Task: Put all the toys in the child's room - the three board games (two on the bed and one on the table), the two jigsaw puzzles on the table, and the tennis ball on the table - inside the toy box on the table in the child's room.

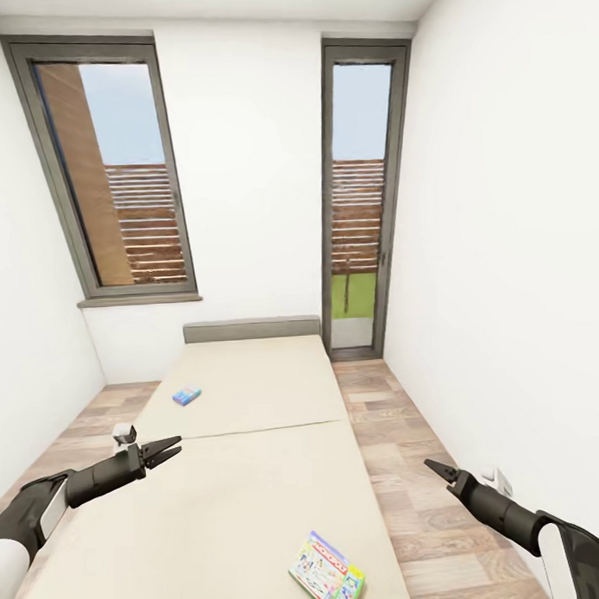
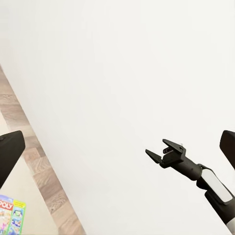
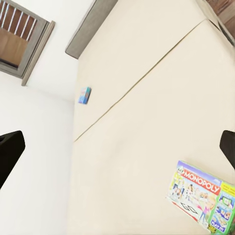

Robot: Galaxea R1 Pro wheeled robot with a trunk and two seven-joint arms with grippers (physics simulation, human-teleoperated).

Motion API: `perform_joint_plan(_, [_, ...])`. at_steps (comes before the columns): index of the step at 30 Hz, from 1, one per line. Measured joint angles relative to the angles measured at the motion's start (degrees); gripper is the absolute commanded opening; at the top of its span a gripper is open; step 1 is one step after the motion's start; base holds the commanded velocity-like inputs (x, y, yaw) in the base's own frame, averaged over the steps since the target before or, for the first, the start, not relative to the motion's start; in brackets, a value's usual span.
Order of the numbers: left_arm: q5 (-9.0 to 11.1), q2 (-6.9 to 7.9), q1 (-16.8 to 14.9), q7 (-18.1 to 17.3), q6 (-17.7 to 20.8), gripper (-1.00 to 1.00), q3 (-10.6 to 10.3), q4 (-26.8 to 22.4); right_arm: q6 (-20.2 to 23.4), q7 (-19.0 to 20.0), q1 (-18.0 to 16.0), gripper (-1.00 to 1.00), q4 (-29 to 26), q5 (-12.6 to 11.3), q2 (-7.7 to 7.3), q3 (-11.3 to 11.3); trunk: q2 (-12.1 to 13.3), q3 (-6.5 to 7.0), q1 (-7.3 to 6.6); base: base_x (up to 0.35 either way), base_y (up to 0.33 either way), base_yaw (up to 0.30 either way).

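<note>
A flat printed Monopoly box [image 1: 326,572] and a small blue box [image 1: 187,396] lie well apart on the smooth beige bed [image 1: 245,474]. The left end effector [image 1: 169,449] and right end effector [image 1: 435,468] are both spread open and hold nothing

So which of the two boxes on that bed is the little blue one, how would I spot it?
Start at the beige bed and look to its far section, near the grey headboard. The small blue box lies flat there, toward the left edge. The Monopoly box is bigger, white and green, and sits at the near end.
</note>
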Motion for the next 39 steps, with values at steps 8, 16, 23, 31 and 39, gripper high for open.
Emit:
perform_joint_plan(8, [0.01, 0.0, 0.02, 0.01, 0.0, 1.0, -0.01, -0.01, 0.0, 0.0, 0.0, 1.0, -0.03, 0.02, -0.06, 0.01, 0.0, 0.0, 0.0, 0.0, 0.138, 0.0])
perform_joint_plan(16, [-0.03, 0.0, 0.02, 0.0, 0.0, 1.0, -0.01, -0.03, 0.0, 0.0, 0.0, 1.0, -0.01, 0.09, 0.0, 0.01, -0.01, 0.0, 0.0, 0.023, 0.11, 0.0])
perform_joint_plan(23, [0.04, 0.01, 0.01, 0.01, 0.0, 1.0, -0.02, -0.01, 0.0, 0.0, 0.0, 1.0, -0.05, 0.16, -0.07, 0.05, -0.01, 0.0, 0.0, 0.02, 0.029, 0.0])
perform_joint_plan(31, [0.05, 0.01, 0.02, 0.0, 0.0, 1.0, -0.02, -0.02, 0.0, -0.29, 0.0, 1.0, -0.03, 0.48, -0.07, 0.16, 0.0, 0.0, 0.0, 0.002, 0.003, 0.0])
perform_joint_plan(39, [0.06, 0.01, 0.02, -0.08, -0.06, 1.0, -0.02, 0.0, -0.1, -2.58, 0.0, 1.0, -0.09, 0.71, 0.66, 0.36, 0.0, 0.0, 0.0, 0.0, 0.0, 0.0])
